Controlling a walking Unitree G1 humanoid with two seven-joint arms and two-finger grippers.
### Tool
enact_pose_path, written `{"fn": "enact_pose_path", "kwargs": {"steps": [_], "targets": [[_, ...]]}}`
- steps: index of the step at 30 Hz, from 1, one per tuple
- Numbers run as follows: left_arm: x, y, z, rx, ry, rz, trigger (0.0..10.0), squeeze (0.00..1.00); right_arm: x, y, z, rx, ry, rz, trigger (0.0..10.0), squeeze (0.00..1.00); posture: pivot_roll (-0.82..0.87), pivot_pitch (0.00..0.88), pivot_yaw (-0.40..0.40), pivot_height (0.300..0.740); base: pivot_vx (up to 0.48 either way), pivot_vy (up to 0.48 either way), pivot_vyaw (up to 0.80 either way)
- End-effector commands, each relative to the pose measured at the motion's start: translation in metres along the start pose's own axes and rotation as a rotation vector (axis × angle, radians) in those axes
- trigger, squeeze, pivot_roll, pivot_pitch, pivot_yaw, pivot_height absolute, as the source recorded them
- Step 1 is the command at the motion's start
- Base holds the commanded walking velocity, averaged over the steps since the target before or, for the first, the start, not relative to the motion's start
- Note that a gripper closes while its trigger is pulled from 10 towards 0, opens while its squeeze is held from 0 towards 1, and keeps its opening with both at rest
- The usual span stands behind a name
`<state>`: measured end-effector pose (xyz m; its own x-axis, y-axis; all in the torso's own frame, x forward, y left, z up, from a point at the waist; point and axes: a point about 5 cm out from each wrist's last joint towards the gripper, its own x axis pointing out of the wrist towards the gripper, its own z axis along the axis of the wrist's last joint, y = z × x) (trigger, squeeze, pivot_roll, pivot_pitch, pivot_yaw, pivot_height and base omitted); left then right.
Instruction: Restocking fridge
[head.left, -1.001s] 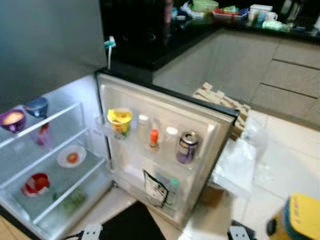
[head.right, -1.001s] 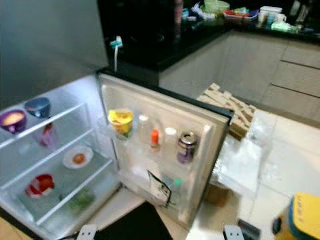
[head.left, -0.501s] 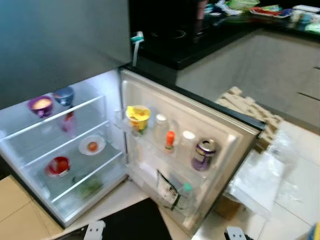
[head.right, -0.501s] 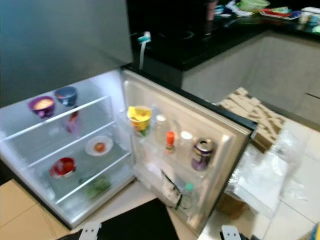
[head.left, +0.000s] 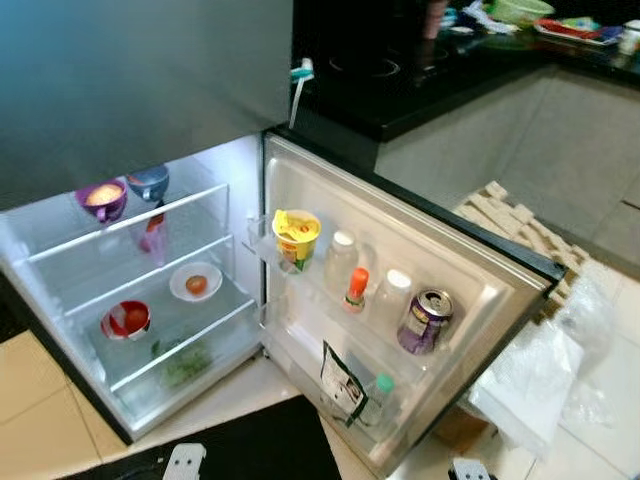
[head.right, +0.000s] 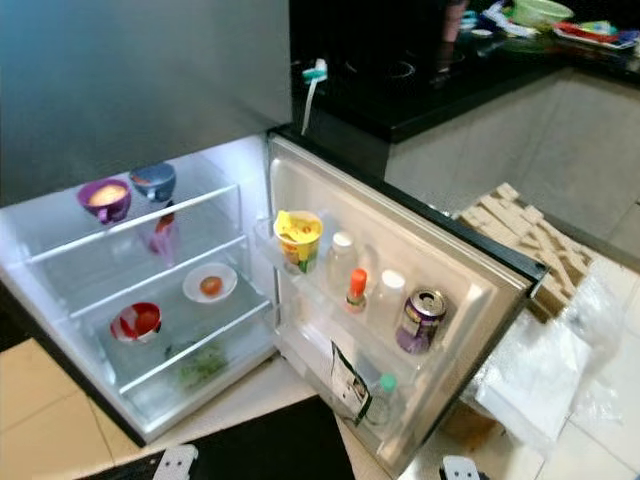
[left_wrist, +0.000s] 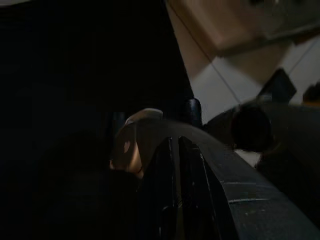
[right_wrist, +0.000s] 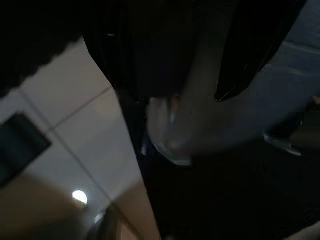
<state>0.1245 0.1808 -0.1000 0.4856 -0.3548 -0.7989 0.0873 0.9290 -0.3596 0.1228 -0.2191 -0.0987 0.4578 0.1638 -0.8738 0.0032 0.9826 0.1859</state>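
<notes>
The low fridge (head.left: 130, 225) stands open and lit, its door (head.left: 480, 270) swung out to the right. The top shelf carries a purple bowl (head.left: 103, 198) and a blue bowl (head.left: 149, 181), with a pink bottle (head.left: 153, 232) below them. Lower down are a white plate with a tomato (head.left: 196, 284), a red bowl (head.left: 126, 319) and some greens (head.left: 185, 362). The door rack holds a yellow cup (head.left: 297, 237), an orange-capped bottle (head.left: 356, 290) and a purple can (head.left: 426, 320). My left gripper (left_wrist: 175, 145) hangs in the dark, shut. My right gripper (right_wrist: 190, 75) is a dark blur over floor tiles.
A black counter (head.left: 400, 90) with a teal brush (head.left: 298, 85) runs behind the fridge. A piece of moulded cardboard packaging and clear plastic bags (head.left: 525, 375) lie on the floor to the right of the door. A black mat (head.left: 250, 445) lies before the fridge.
The camera has swung left, so the fridge sits further right in the picture. The yellow thing at the lower right has left the picture. Nothing in the fridge has moved.
</notes>
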Motion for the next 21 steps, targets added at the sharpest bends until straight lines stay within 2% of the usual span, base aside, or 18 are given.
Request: {"fn": "enact_pose_path", "kwargs": {"steps": [1, 21], "targets": [[0.0001, -0.0071, -0.0173, -0.025, 0.066, -0.026, 10.0, 0.00, -0.0026, -0.0069, -0.0011, 0.000, 0.006, -0.033, 10.0, 0.00, 0.05, 0.000, -0.044, 0.740, 0.000, -0.330, 0.00], [-0.0008, -0.0051, -0.0206, -0.064, 0.075, 0.006, 10.0, 0.00, -0.0054, -0.0137, -0.0050, 0.003, 0.024, -0.077, 10.0, 0.00, 0.05, 0.000, -0.047, 0.740, 0.000, 0.000, 0.00]]}}
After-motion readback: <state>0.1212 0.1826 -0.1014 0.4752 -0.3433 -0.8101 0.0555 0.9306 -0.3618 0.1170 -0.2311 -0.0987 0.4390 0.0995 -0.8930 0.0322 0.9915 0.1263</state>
